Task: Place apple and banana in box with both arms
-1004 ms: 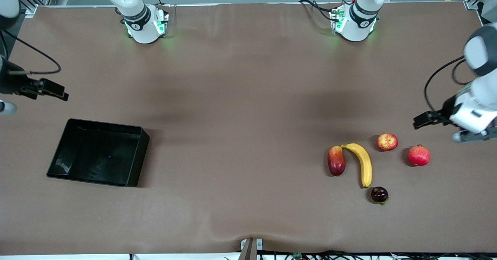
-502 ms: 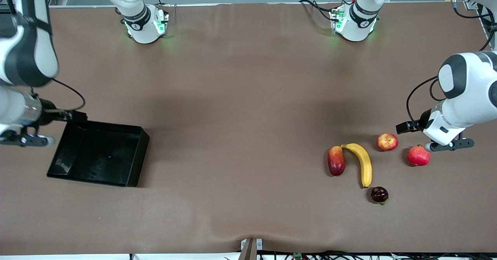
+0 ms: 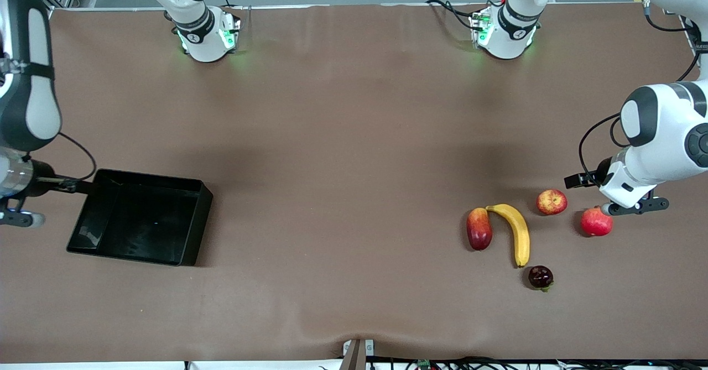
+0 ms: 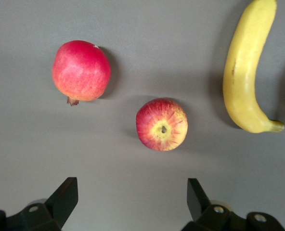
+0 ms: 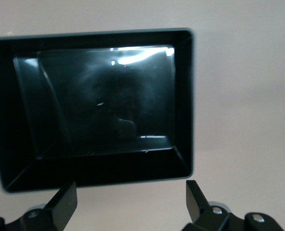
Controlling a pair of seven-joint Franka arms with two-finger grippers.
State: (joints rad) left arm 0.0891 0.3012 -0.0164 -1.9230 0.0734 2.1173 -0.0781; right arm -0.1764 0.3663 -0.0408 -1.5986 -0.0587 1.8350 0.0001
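Observation:
The apple (image 3: 551, 202), red with yellow patches, lies at the left arm's end of the table; in the left wrist view (image 4: 161, 124) it sits stem up. The yellow banana (image 3: 517, 233) lies beside it, also in the left wrist view (image 4: 246, 72). My left gripper (image 3: 622, 201) hangs open and empty over the table beside the apple, its fingertips (image 4: 133, 197) short of it. The black box (image 3: 141, 215) stands empty at the right arm's end. My right gripper (image 3: 25, 207) hangs open and empty beside the box's (image 5: 99, 106) outer edge, fingertips (image 5: 131, 197) over bare table.
A plain red round fruit with a crown tip (image 3: 596, 222) lies beside the apple, under the left arm's hand, and shows in the left wrist view (image 4: 81, 70). A red-yellow mango-like fruit (image 3: 479, 228) touches the banana's stem end. A dark purple fruit (image 3: 540, 277) lies nearest the front camera.
Both arms swung in from the table's ends. The left gripper came toward the apple and settled beside it. The right gripper came toward the box, then drew back a little.

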